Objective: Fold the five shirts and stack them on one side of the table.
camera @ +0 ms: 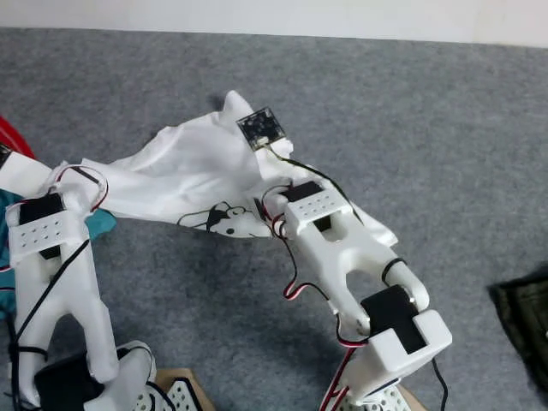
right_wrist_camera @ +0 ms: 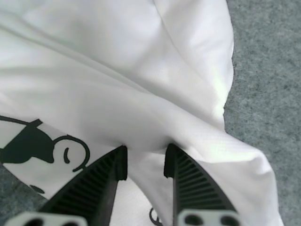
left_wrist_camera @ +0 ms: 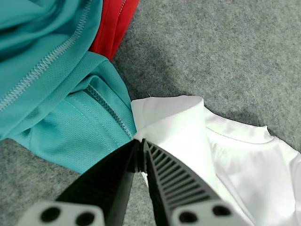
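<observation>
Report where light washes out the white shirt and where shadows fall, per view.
High view: white shirt evenly lit, creases readable, faint shadow on the grey table. Left wrist view: shirt's fold lit brightly, teal shirt shaded in its creases. Right wrist view: plain cloth near glare, folds faint.

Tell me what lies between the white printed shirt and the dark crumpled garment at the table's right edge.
Only bare grey felt tabletop separates the white printed shirt from the dark crumpled garment, as the high view shows.
</observation>
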Controlling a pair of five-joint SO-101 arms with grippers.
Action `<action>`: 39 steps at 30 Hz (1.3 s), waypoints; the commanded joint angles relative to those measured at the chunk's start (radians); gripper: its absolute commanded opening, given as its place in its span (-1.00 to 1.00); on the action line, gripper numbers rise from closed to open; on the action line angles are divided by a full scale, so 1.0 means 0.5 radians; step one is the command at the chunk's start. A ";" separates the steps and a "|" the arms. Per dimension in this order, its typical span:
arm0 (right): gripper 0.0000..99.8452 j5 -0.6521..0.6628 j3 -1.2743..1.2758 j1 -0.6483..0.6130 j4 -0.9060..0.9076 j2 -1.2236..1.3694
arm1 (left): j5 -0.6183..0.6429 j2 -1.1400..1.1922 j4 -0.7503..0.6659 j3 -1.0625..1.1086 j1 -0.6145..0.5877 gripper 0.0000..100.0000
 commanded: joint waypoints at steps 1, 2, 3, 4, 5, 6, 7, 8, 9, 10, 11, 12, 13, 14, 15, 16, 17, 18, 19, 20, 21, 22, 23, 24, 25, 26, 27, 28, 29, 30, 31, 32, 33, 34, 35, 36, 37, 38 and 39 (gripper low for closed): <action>-0.73 -0.021 -0.106 -0.014 -0.026 -0.014 | -0.003 -0.054 -0.034 -0.011 0.035 -0.98; -0.73 -0.021 -0.106 -0.017 -0.026 -0.011 | -0.003 -0.054 -0.034 -0.011 0.035 -0.98; -0.73 -0.021 -0.106 -0.017 -0.032 -0.008 | -0.003 -0.054 -0.034 -0.008 0.035 -0.98; -0.73 -0.021 -0.106 -0.023 -0.035 -0.005 | -0.003 -0.054 -0.034 -0.008 0.035 -0.98; -0.73 -0.021 -0.106 -0.023 -0.035 -0.005 | -0.003 -0.054 -0.034 -0.008 0.035 -0.98; -0.73 -0.021 -0.106 -0.020 -0.035 -0.005 | -0.003 -0.054 -0.034 -0.008 0.035 -0.98; -0.73 -0.018 -0.106 -0.017 -0.035 -0.002 | -0.003 -0.054 -0.034 -0.008 0.035 -0.98; -0.73 -0.018 -0.106 -0.017 -0.035 0.017 | -0.003 -0.054 -0.034 -0.008 0.035 -0.98; -0.73 -0.009 -0.115 -0.014 -0.038 0.051 | -0.003 -0.054 -0.034 -0.008 0.035 -0.98; -0.73 -0.006 -0.146 -0.014 -0.038 0.094 | -0.003 -0.054 -0.034 -0.005 0.035 -0.98; -0.73 -0.006 -0.189 -0.011 -0.035 0.146 | -0.003 -0.054 -0.034 -0.005 0.035 -0.98; -0.73 -0.006 -0.229 -0.011 -0.029 0.195 | -0.003 -0.054 -0.034 -0.005 0.035 -0.98; -0.73 -0.006 -0.269 0.002 -0.026 0.241 | -0.003 -0.054 -0.034 -0.005 0.035 -0.98; -0.73 -0.006 -0.302 0.014 -0.026 0.275 | -0.003 -0.054 -0.034 -0.005 0.035 -0.98; -0.73 -0.006 -0.336 0.020 -0.023 0.299 | -0.003 -0.054 -0.034 -0.005 0.035 -0.98; -0.73 -0.006 -0.358 0.032 -0.023 0.308 | -0.003 -0.054 -0.034 -0.005 0.035 -0.98; -0.73 -0.006 -0.376 0.057 -0.023 0.308 | -0.003 -0.054 -0.034 -0.005 0.035 -0.98; -0.76 -0.006 -0.394 0.075 -0.023 0.308 | -0.003 -0.054 -0.034 -0.005 0.035 -0.98; -0.81 -0.006 -0.404 0.091 -0.023 0.308 | -0.003 -0.054 -0.034 -0.005 0.035 -0.98; -0.88 -0.012 -0.416 0.115 -0.023 0.308 | -0.003 -0.054 -0.034 -0.005 0.035 -0.98; -0.97 -0.015 -0.422 0.137 -0.023 0.308 | -0.003 -0.054 -0.034 -0.005 0.035 -0.98; -1.00 -0.015 -0.425 0.158 -0.023 0.308 | -0.003 -0.054 -0.034 -0.005 0.035 -0.98; -0.97 -0.015 -0.425 0.183 -0.023 0.305 | -0.003 -0.054 -0.034 -0.005 0.035 -0.98; -0.98 -0.018 -0.425 0.201 -0.020 0.299 | -0.003 -0.054 -0.034 -0.002 0.035 -0.98; -0.99 -0.018 -0.428 0.213 0.008 0.290 | -0.003 -0.054 -0.034 -0.002 0.035 -0.98; -0.99 -0.018 -0.434 0.219 0.044 0.259 | -0.003 -0.054 -0.034 -0.002 0.035 -0.98; -0.99 -0.018 -0.440 0.219 0.094 0.207 | -0.003 -0.054 -0.034 -0.002 0.035 -0.98; -0.99 -0.018 -0.443 0.219 0.149 0.146 | -0.003 -0.054 -0.034 -0.002 0.035 -0.98; -0.99 -0.021 -0.440 0.219 0.204 0.066 | -0.003 -0.054 -0.034 -0.002 0.035 -0.98; -0.99 -0.025 -0.440 0.216 0.238 -0.014 | -0.003 -0.054 -0.034 -0.002 0.035 -0.98; -0.99 -0.058 -0.431 0.213 0.275 -0.087 | -0.003 -0.054 -0.034 -0.002 0.035 -0.98; -0.99 -0.104 -0.397 0.213 0.311 -0.146 | -0.003 -0.054 -0.034 -0.002 0.035 -0.98; -0.99 -0.129 -0.348 0.204 0.321 -0.198 | -0.003 -0.054 -0.034 -0.002 0.038 -0.98; -0.99 -0.138 -0.305 0.201 0.321 -0.241 | -0.003 -0.054 -0.034 0.002 0.038 -0.98; -0.99 -0.138 -0.262 0.186 0.321 -0.275 | -0.003 -0.054 -0.034 0.002 0.038 -0.98; -0.99 -0.138 -0.229 0.170 0.321 -0.299 | -0.003 -0.054 -0.034 0.002 0.051 -0.98; -0.98 -0.144 -0.201 0.149 0.321 -0.318 | -0.003 -0.054 -0.034 0.002 0.057 -0.98; -0.97 -0.144 -0.180 0.121 0.321 -0.330 | -0.003 -0.054 -0.034 0.002 0.060 -0.98; -0.94 -0.141 -0.158 0.091 0.321 -0.330 | -0.003 -0.054 -0.034 0.002 0.066 -0.98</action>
